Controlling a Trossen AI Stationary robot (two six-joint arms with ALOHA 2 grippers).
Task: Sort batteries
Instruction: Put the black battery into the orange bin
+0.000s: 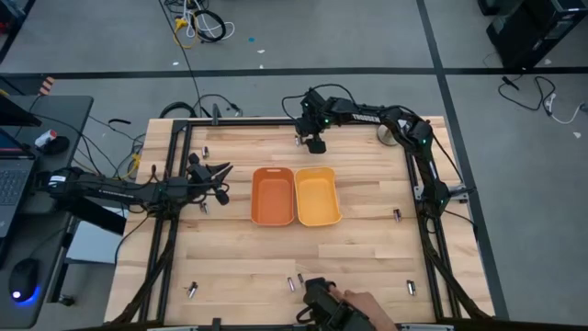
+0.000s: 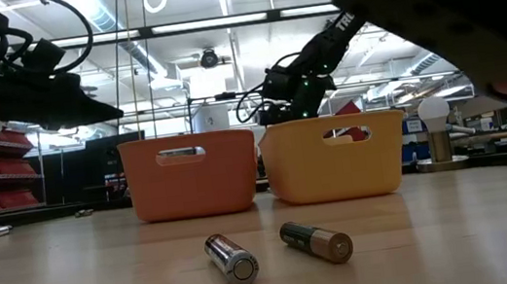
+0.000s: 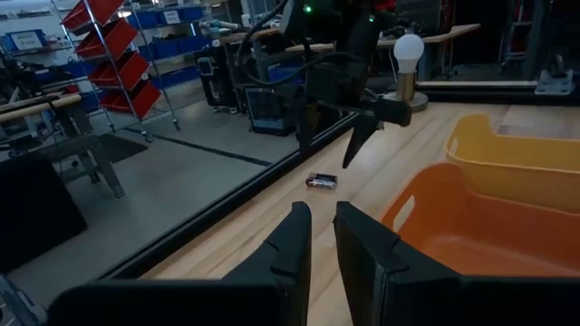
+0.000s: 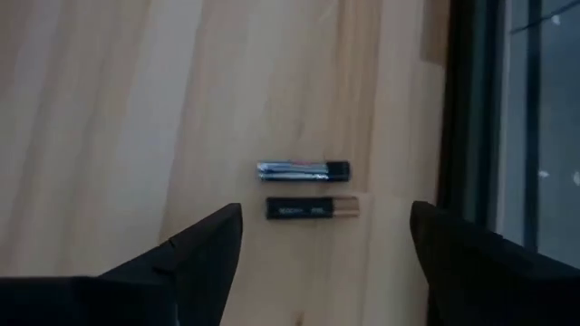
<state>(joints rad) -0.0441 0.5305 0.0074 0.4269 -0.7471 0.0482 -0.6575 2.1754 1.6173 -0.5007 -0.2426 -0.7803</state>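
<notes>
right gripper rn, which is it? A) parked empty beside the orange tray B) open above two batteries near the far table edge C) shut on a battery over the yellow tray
B: in the right wrist view the right gripper has its fingers spread wide, with two batteries lying side by side on the wood between them.

Two dark jointed arms, black cabling, green lights on the right arm [image 1: 367, 115].
</notes>
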